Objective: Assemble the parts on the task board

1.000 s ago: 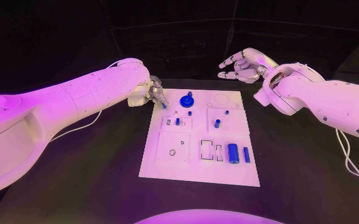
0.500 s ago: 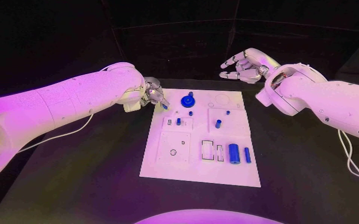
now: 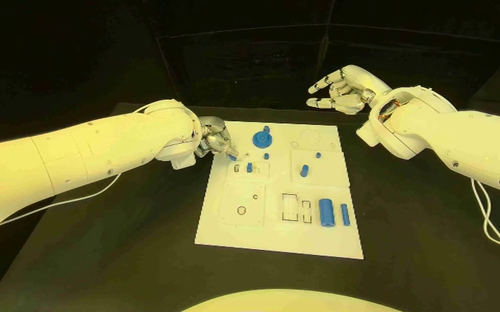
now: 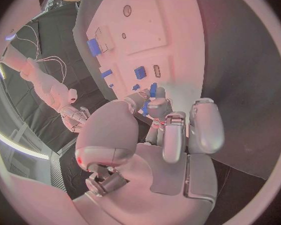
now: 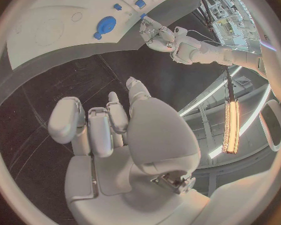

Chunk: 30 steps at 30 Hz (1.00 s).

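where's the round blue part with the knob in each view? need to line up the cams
Head view: round blue part at the task board's far end, just right of the left hand.
Left wrist view: can't pick it out; that hand's fingers cover the board's far end.
Right wrist view: round blue part on the board.
Shared landmark: the left hand beside it.

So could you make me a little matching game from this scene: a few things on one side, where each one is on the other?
Things:
1. left hand
2. right hand
3. round blue part
4. large blue cylinder

Places:
A. beyond the board's far right corner, off the board
B. near right of the board
C. far middle of the board
D. at the board's far left corner

Pairs: 1-D, 2-A, 3-C, 4-B
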### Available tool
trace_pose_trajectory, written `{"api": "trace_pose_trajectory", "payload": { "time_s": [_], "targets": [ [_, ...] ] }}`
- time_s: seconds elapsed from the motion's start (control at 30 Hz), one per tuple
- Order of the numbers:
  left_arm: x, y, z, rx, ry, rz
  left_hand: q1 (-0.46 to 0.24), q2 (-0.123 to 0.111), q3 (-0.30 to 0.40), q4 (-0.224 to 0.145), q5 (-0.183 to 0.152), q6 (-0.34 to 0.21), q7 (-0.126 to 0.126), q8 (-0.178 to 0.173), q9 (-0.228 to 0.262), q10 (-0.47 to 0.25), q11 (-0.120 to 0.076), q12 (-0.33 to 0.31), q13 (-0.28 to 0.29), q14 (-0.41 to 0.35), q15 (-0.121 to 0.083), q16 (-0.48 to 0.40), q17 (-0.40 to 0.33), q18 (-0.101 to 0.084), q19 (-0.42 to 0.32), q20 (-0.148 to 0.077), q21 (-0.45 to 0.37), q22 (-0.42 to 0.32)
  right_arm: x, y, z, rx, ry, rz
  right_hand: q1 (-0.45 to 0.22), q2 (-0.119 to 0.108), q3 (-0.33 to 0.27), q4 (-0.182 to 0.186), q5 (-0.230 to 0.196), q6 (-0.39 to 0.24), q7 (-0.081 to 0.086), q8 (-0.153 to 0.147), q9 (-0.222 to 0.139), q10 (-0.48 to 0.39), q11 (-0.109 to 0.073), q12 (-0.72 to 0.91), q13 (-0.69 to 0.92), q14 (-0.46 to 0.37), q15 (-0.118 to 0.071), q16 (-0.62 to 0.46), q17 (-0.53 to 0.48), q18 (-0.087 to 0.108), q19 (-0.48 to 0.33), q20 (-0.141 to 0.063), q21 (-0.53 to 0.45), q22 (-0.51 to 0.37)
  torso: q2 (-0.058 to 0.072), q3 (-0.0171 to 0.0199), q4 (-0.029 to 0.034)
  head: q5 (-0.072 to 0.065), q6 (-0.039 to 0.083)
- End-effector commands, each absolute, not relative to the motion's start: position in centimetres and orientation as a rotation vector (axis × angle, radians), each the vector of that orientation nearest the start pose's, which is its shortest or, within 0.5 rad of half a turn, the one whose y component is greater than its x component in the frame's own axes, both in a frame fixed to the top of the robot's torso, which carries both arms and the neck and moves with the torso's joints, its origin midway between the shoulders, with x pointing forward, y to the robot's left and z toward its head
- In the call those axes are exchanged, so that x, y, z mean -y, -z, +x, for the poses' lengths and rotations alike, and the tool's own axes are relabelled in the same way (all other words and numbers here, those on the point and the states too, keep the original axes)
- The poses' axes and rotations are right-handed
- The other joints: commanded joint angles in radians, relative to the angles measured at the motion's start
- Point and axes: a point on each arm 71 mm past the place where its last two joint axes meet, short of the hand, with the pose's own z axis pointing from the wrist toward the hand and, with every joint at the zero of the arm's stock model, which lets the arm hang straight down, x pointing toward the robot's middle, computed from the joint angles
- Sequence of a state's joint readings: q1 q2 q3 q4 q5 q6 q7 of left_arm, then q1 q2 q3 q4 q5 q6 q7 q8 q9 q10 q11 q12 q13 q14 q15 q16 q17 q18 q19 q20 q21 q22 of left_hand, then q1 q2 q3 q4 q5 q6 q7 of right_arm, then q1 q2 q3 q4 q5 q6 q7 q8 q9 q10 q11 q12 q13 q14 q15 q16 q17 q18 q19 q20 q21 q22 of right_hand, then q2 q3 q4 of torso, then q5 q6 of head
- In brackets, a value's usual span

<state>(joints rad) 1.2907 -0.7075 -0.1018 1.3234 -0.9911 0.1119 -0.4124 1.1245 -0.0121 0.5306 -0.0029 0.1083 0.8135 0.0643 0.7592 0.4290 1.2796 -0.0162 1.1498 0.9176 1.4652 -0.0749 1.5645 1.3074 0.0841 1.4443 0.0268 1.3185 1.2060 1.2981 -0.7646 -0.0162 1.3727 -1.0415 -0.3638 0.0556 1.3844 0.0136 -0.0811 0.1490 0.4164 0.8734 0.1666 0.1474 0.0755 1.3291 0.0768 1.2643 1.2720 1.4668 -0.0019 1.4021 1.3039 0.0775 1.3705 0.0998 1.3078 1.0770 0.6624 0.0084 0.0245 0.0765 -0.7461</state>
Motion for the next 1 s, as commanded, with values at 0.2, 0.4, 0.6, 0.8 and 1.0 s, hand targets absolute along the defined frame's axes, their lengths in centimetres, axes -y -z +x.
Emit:
{"api": "trace_pose_trajectory", "payload": {
  "time_s": [0.2, 0.4, 0.6, 0.8, 1.0],
  "targets": [
    [-20.0, 21.6, 51.6, -2.232, 0.47, -0.199, -0.003, -0.001, 0.146, -0.136, 0.004, 0.009, -0.003, 0.003, 0.001, 0.008, -0.001, 0.005, 0.006, 0.106, -0.005, 0.006, 0.263, -0.007, 0.008, 0.001, 0.008, 0.003, 20.5, 12.9, 53.3, -1.54, -0.877, 0.145, 0.004, 0.002, -0.007, 0.0, 0.004, -0.005, -0.001, 0.005, -0.001, -0.009, -0.002, -0.007, -0.002, 0.045, -0.005, -0.007, -0.001, 0.017, -0.005, -0.003, -0.006, -0.001, 0.0, -0.0001, -0.0011, 0.007, -0.004],
    [-19.8, 22.0, 51.4, -2.248, 0.463, -0.193, -0.004, -0.002, 0.147, -0.136, 0.004, 0.009, -0.003, 0.004, 0.001, 0.009, -0.001, 0.006, 0.007, 0.106, -0.005, 0.006, 0.263, -0.007, 0.009, 0.001, 0.009, 0.005, 20.5, 12.9, 53.4, -1.541, -0.875, 0.144, 0.003, 0.002, -0.008, 0.001, 0.005, -0.004, -0.001, 0.005, 0.0, -0.009, -0.002, -0.007, -0.002, 0.045, -0.005, -0.007, -0.001, 0.017, -0.005, -0.003, -0.007, -0.002, -0.001, 0.0017, -0.0019, 0.009, -0.007],
    [-19.7, 22.4, 51.2, -2.269, 0.449, -0.188, -0.004, -0.002, 0.147, -0.136, 0.004, 0.009, -0.003, 0.004, 0.001, 0.009, -0.001, 0.006, 0.007, 0.106, -0.005, 0.006, 0.263, -0.007, 0.009, 0.001, 0.009, 0.005, 20.6, 12.9, 53.4, -1.541, -0.874, 0.145, 0.003, 0.002, -0.008, 0.001, 0.005, -0.004, -0.001, 0.005, 0.0, -0.009, -0.002, -0.007, -0.002, 0.045, -0.005, -0.007, -0.001, 0.017, -0.005, -0.003, -0.007, -0.002, -0.001, 0.0012, -0.0023, 0.009, -0.01],
    [-19.6, 22.5, 51.0, -2.286, 0.443, -0.18, -0.006, -0.003, 0.15, -0.135, 0.004, 0.01, -0.003, 0.004, 0.001, 0.01, -0.001, 0.005, 0.006, 0.106, -0.005, 0.006, 0.263, -0.007, 0.008, 0.001, 0.007, 0.002, 20.5, 12.9, 53.4, -1.541, -0.876, 0.143, 0.003, 0.002, -0.008, 0.001, 0.005, -0.004, -0.001, 0.005, 0.0, -0.009, -0.002, -0.007, -0.002, 0.045, -0.005, -0.007, -0.001, 0.017, -0.005, -0.003, -0.007, -0.002, 0.0, 0.0014, -0.0026, 0.009, -0.011],
    [-19.5, 22.6, 50.9, -2.298, 0.442, -0.176, -0.006, -0.003, 0.15, -0.135, 0.004, 0.01, -0.003, 0.004, 0.001, 0.01, -0.001, 0.005, 0.006, 0.106, -0.005, 0.006, 0.263, -0.007, 0.008, 0.001, 0.007, 0.002, 20.5, 12.9, 53.3, -1.541, -0.877, 0.142, 0.003, 0.002, -0.008, 0.001, 0.005, -0.004, -0.001, 0.005, 0.0, -0.009, -0.002, -0.007, -0.002, 0.045, -0.005, -0.007, -0.001, 0.017, -0.005, -0.003, -0.007, -0.002, -0.001, 0.0017, -0.0023, 0.009, -0.012]
  ]
}}
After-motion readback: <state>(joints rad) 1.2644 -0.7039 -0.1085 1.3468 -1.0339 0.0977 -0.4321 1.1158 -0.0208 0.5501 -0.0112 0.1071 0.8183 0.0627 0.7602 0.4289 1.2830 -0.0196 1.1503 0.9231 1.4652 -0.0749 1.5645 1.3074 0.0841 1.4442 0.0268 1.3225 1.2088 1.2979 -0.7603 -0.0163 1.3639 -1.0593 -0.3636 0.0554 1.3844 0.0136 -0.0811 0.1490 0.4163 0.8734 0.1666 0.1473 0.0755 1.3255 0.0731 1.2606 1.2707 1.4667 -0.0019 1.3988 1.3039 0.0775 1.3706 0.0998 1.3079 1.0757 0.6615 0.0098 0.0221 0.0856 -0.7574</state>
